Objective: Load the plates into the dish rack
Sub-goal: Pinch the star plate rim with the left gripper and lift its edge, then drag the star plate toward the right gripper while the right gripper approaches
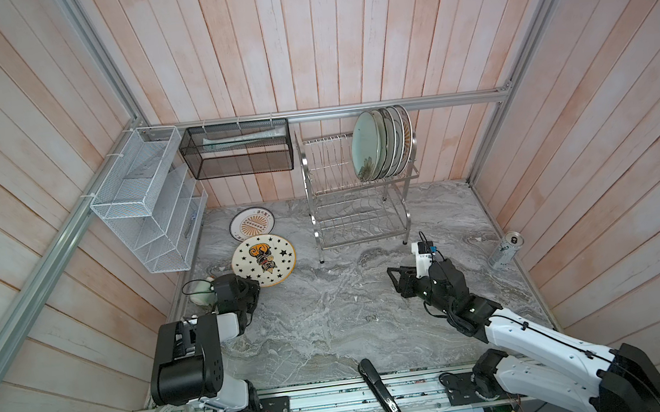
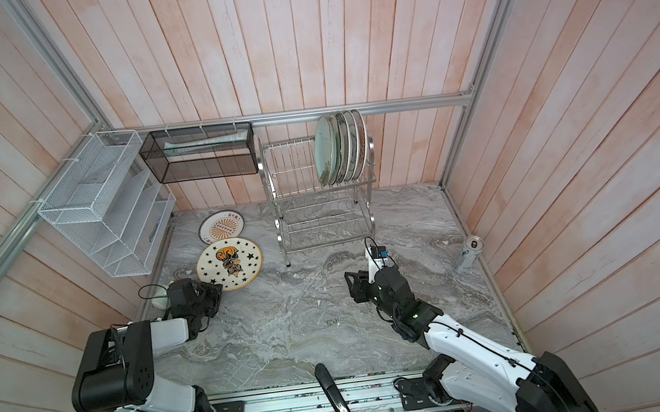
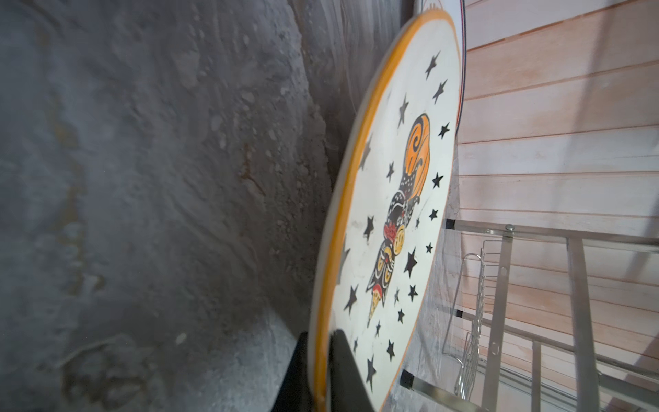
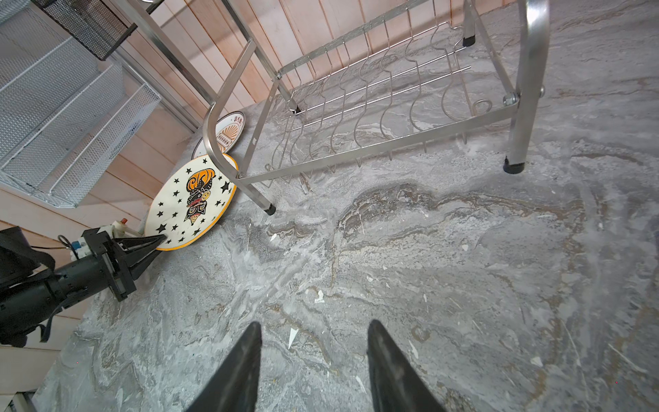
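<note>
We find the left gripper (image 4: pixel 162 239) clamped on the near rim of the star plate (image 1: pixel 264 261), one finger above the orange edge and one below it. That plate lies face up near the left edge of the table (image 1: pixel 332 319), and whether its near rim is already off the surface we cannot tell. Just behind it, toward the far left corner, the sunburst plate (image 1: pixel 252 224) lies flat, its rim meeting or slightly under the star plate's far edge.

The dish rack (image 1: pixel 358 212) stands at the far edge, about midway along it, so from the held plate it lies to the right and a little farther back. Five racked plates (image 1: pixel 380 143) stand on edge at the right end of its upper tier, faces turned toward the left edge of the table; the slots to their left are free, and the lower tier is bare.

A round plate has no long axis (its plane is what counts): it lies level now, while the slots want it upright and parallel to the racked ones. We judge that the lift must include a turn onto its edge.

The left arm is plainly the nearer one. The right gripper (image 4: pixel 314 324) hangs over the middle right of the table, jaws apart and holding nothing.
</note>
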Robot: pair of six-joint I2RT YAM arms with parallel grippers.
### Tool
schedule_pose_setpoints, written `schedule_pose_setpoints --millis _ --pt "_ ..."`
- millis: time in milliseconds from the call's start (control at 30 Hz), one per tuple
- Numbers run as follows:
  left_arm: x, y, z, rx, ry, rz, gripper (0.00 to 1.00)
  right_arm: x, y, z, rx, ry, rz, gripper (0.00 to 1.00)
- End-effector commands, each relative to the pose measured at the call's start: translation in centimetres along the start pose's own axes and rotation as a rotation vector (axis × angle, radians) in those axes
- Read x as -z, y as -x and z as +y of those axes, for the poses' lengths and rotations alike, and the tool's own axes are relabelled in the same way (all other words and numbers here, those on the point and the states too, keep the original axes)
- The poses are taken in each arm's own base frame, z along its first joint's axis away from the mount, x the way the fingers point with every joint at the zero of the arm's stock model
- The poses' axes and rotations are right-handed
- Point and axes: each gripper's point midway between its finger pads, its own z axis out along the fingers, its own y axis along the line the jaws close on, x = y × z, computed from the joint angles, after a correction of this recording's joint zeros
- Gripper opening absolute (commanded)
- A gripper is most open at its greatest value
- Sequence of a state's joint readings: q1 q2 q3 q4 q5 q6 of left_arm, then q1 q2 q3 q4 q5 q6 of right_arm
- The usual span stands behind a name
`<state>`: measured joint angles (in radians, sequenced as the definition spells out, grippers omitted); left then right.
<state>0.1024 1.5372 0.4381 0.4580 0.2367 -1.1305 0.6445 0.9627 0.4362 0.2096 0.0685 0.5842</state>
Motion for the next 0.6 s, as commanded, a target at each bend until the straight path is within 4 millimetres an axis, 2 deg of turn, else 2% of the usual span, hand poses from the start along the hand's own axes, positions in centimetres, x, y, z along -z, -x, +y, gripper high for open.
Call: schedule_pose_setpoints --millis 0,200,567 --pt "-0.1 -1.5 2.0 -0.046 0.098 0.04 0.01 0.3 0.2 0.0 -0.016 0.01 -0.012 0.49" --pt "0.7 -1.7 0.2 -0.085 0.058 0.042 0.0 0.5 0.3 0.1 -0.019 0.012 -0.014 0.49" --pt "3.7 -2.0 -3.1 -0.13 -0.038 0.058 0.0 0.6 0.6 0.5 -0.033 0.028 -0.018 0.49"
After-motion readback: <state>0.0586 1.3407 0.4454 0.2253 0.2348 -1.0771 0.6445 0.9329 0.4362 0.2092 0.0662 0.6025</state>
